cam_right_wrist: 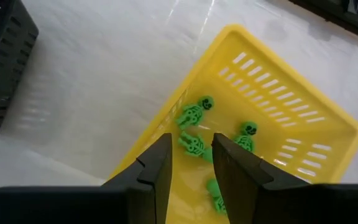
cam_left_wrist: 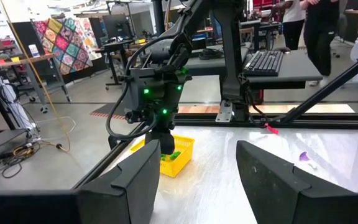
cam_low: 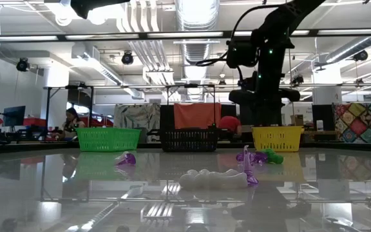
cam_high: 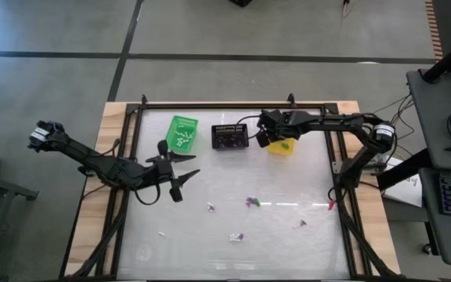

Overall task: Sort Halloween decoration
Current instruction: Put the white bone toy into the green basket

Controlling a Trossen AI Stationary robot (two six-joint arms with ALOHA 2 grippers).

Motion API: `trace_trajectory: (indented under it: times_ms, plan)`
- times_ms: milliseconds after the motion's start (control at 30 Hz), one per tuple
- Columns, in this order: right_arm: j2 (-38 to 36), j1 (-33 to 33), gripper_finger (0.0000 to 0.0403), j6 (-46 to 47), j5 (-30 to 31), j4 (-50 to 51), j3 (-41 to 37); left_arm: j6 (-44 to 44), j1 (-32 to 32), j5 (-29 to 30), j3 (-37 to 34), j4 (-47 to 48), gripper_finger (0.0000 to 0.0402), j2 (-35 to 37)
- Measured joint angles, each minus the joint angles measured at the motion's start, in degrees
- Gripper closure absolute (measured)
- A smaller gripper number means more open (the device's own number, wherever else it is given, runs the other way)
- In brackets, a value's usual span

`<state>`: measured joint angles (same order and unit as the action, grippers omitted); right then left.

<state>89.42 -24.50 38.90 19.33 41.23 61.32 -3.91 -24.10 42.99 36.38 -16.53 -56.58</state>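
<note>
Tiny trinkets lie scattered on the glossy table: a white one (cam_high: 210, 207), purple ones (cam_high: 250, 202) (cam_high: 236, 236) (cam_high: 302, 224); in the low view, a white one (cam_low: 211, 179) and purple ones (cam_low: 126, 158). Green skeletons (cam_right_wrist: 194, 113) lie in the yellow basket (cam_right_wrist: 291, 106). My right gripper (cam_right_wrist: 191, 163) hovers over that basket (cam_high: 282, 147), pointing down, fingers a narrow gap apart, with one green skeleton (cam_right_wrist: 192, 145) below the gap. My left gripper (cam_high: 174, 178) is open above the table's left half, holding nothing.
Three small baskets stand in a row near the far edge: green (cam_high: 182, 131) with white pieces inside, black (cam_high: 229, 138), yellow. A black frame (cam_high: 233, 104) borders the table. A red-tipped object (cam_high: 332, 205) lies by the right rail. People and desks show in the room beyond.
</note>
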Motion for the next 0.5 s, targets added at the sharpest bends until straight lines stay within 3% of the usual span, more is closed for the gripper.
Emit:
trace_trajectory:
  times_ms: [333,500]
  plan:
    - [-4.12,7.03,0.0302,-2.16,-1.75,0.13,3.03,3.23,0.0,-0.77,-0.1,7.36,0.0208,-0.02]
    - [-5.85,13.3,0.0309,-3.49,-1.65,0.01,4.65,5.08,0.0,-13.09,-1.17,13.14,0.0208,-1.12]
